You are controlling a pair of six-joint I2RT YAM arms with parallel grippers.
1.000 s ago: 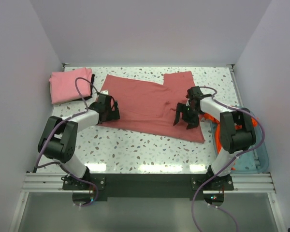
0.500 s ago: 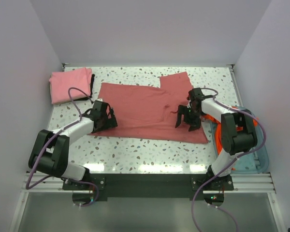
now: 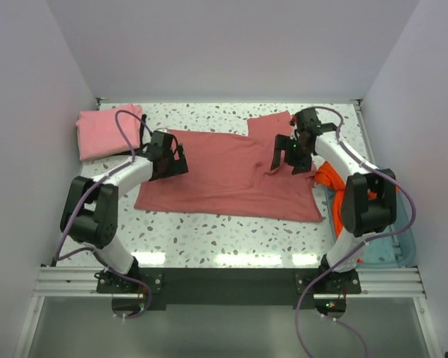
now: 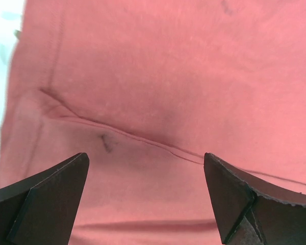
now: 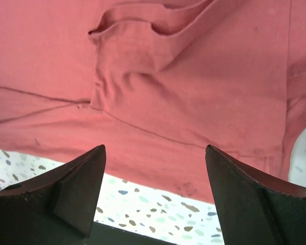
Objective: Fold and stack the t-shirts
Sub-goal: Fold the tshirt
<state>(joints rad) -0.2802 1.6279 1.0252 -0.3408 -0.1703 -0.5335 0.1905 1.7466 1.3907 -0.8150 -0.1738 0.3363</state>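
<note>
The dusty rose-red t-shirt (image 3: 224, 175) lies spread, front down or up I cannot tell, across the middle of the speckled worktop (image 3: 209, 239), with one sleeve reaching toward 1 o'clock. A lighter pink t-shirt (image 3: 108, 130) sits folded at 10 o'clock, close to the spread shirt's body. At 4 o'clock a bright orange t-shirt (image 3: 327, 176) is bunched in the pale blue tray (image 3: 403, 246), just beside the rose-red shirt's edge.

The left gripper (image 3: 179, 158) hovers over the shirt's 9 o'clock side, released, fingers spread wide with only cloth beneath them. The right gripper (image 3: 287, 158) hangs over the 2 o'clock sleeve area, also released, grasping nothing; a creased fold of cloth lies below it.
</note>
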